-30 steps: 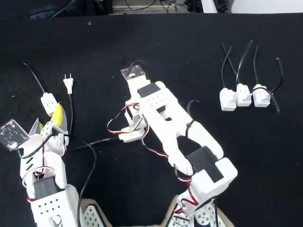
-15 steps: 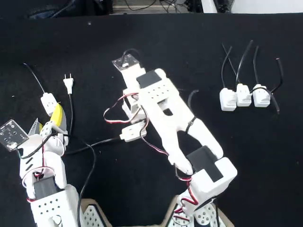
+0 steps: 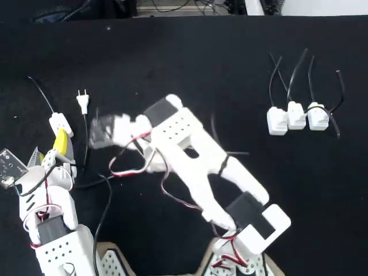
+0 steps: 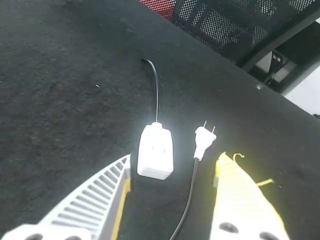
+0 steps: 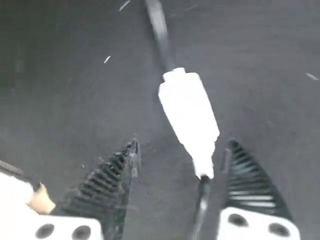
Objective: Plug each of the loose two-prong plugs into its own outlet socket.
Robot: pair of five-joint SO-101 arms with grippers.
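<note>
Counting now: a row of three outlet sockets (image 3: 296,115), plus a single socket (image 3: 59,124) off on its own, so four in all. One loose two-prong plug (image 3: 83,102). One more white corded piece (image 5: 189,117), plug or socket, I can't tell. And two claws of mine: left claw (image 4: 175,157), right claw (image 5: 183,144).

matt, fuzzy cloth over the table (image 4: 60,75), smooth glossy plastic on the outlet socket (image 4: 155,152), ribbed plastic on the left pincer (image 4: 175,159).

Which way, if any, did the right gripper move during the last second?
Yes. The right gripper swung left in the high view, away from the three outlets, toward the loose plug.
</note>
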